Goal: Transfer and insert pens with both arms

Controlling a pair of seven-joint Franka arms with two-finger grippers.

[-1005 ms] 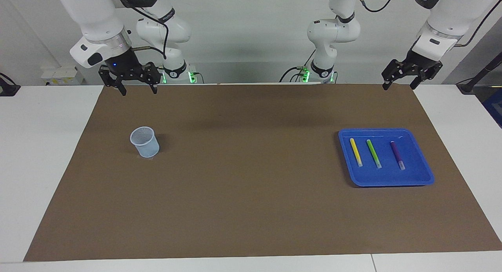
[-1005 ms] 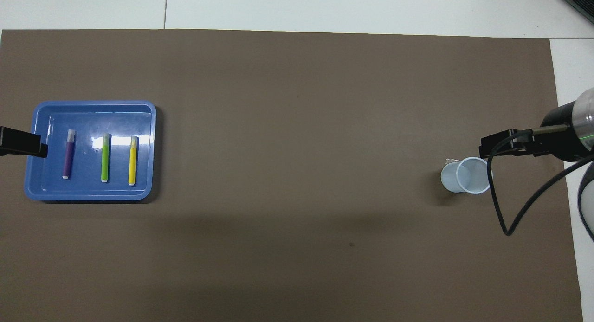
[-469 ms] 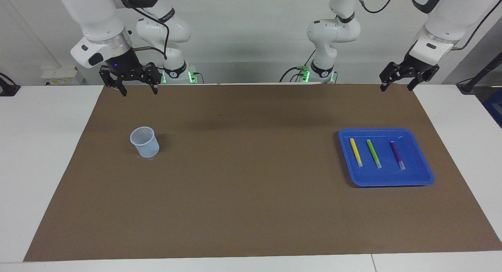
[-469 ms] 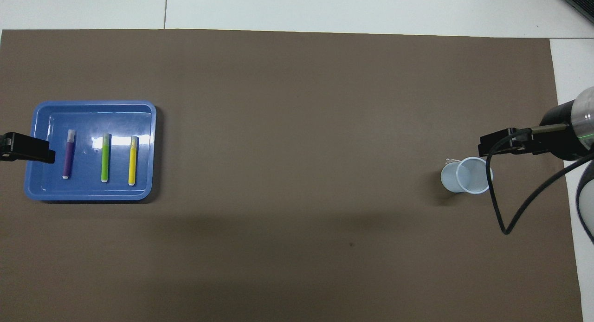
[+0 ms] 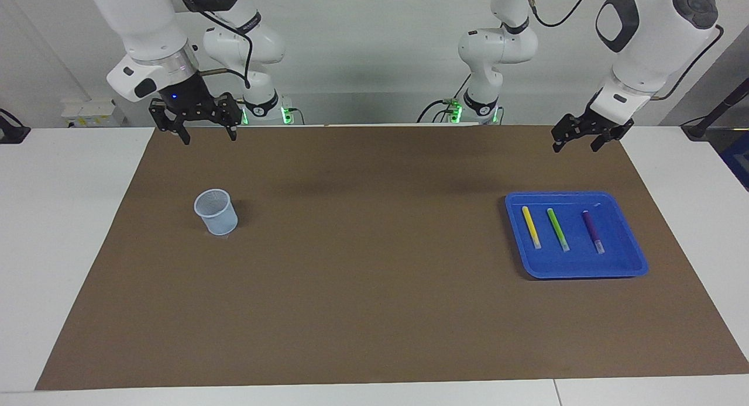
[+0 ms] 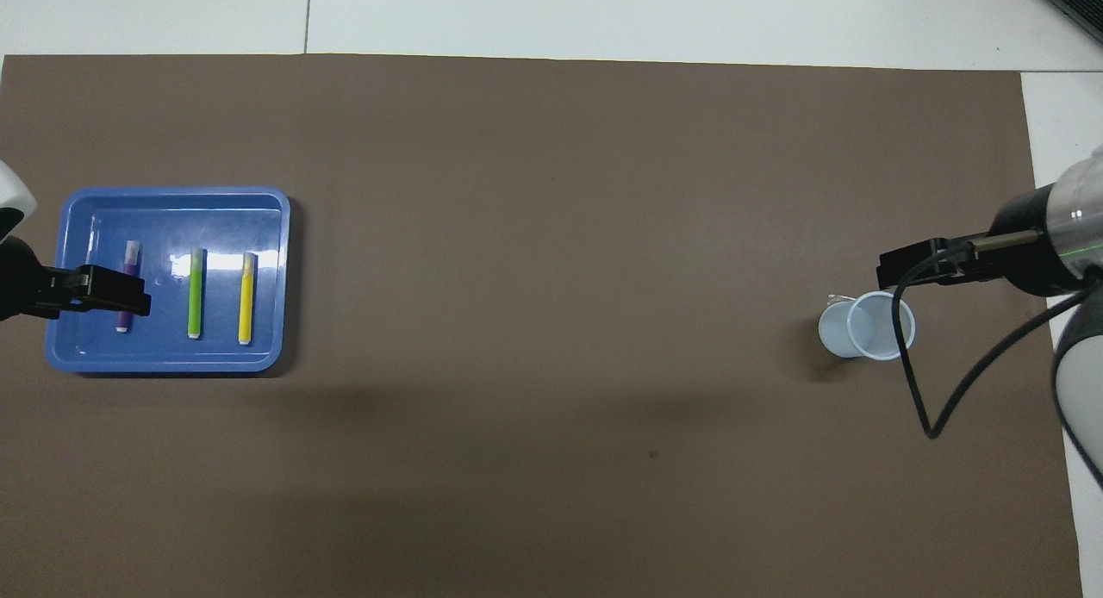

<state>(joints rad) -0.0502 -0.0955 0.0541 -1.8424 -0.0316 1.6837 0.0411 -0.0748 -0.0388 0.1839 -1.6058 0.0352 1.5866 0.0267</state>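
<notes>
Three pens lie side by side in a blue tray point(image 5: 621, 245) point(image 6: 172, 214): yellow point(image 5: 531, 227) point(image 6: 246, 298), lime green point(image 5: 557, 229) point(image 6: 196, 292) and purple point(image 5: 593, 231) point(image 6: 129, 255). My left gripper point(image 5: 575, 146) point(image 6: 121, 292) hangs open and empty well above the tray's end of the mat. In the overhead view it covers the middle of the purple pen, but it touches nothing. My right gripper point(image 5: 209, 138) point(image 6: 913, 267) waits open and empty, high over the mat by the cup.
A pale translucent cup point(image 5: 216, 212) point(image 6: 866, 325) stands upright on the brown mat point(image 5: 374, 265) toward the right arm's end. A black cable point(image 6: 926, 383) hangs from the right arm. Two smaller arm bases with green lights stand at the robots' edge.
The left gripper has swung in over the tray's end of the mat, now overlapping the purple pen in the overhead view. The right gripper has barely shifted. Pens, tray and cup are unmoved.
</notes>
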